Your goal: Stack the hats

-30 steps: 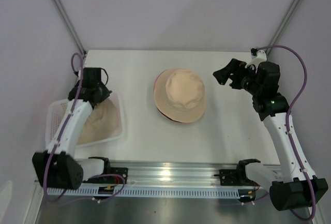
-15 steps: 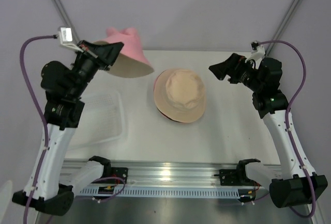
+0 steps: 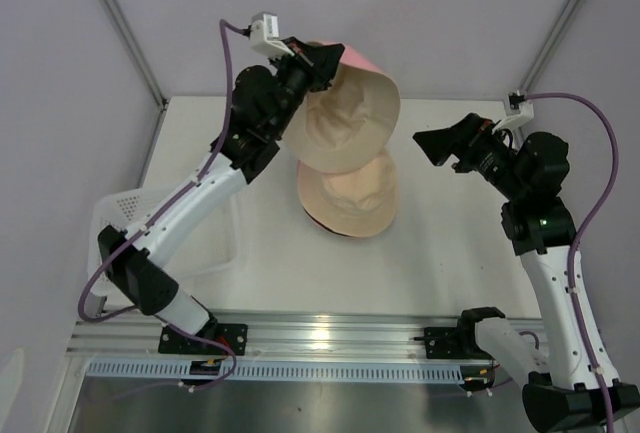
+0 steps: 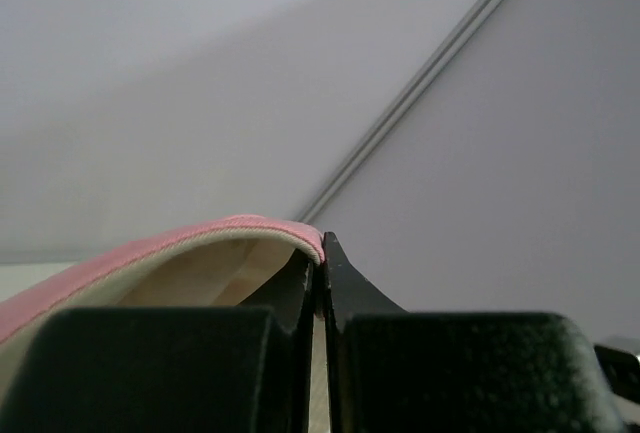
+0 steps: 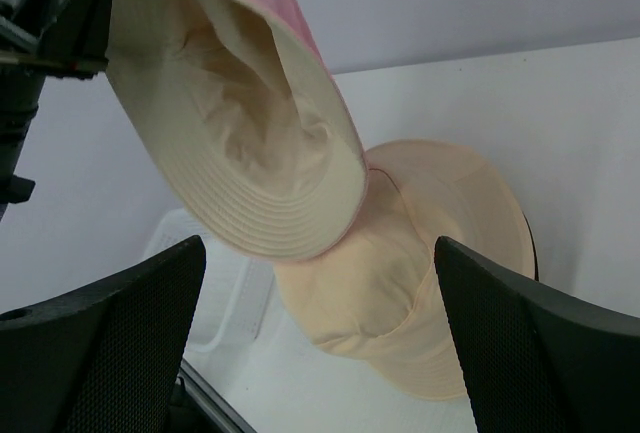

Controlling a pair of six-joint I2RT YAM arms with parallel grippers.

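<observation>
The left jaws are pinched shut on the brim of a pink hat (image 4: 150, 263), the rim's edge caught between the two dark fingertips (image 4: 340, 273) in the left wrist view. That hat hangs in the air with its cream lining (image 3: 345, 118) turned toward the top camera and its pink outside facing away and up. It is tilted, and its lower brim overlaps the far side of the beige hat (image 3: 350, 193) below it; whether the two touch cannot be told. The beige hat lies crown up near the middle of the counter (image 3: 450, 233), with a thin pink and dark edge showing under its near brim. The right jaws are spread wide with nothing between the fingers (image 5: 100, 353), held above the counter to the right of both hats and pointed at them. A white basket (image 3: 115, 218) sits at the left edge of the counter, partly behind the left arm (image 3: 190, 203).
</observation>
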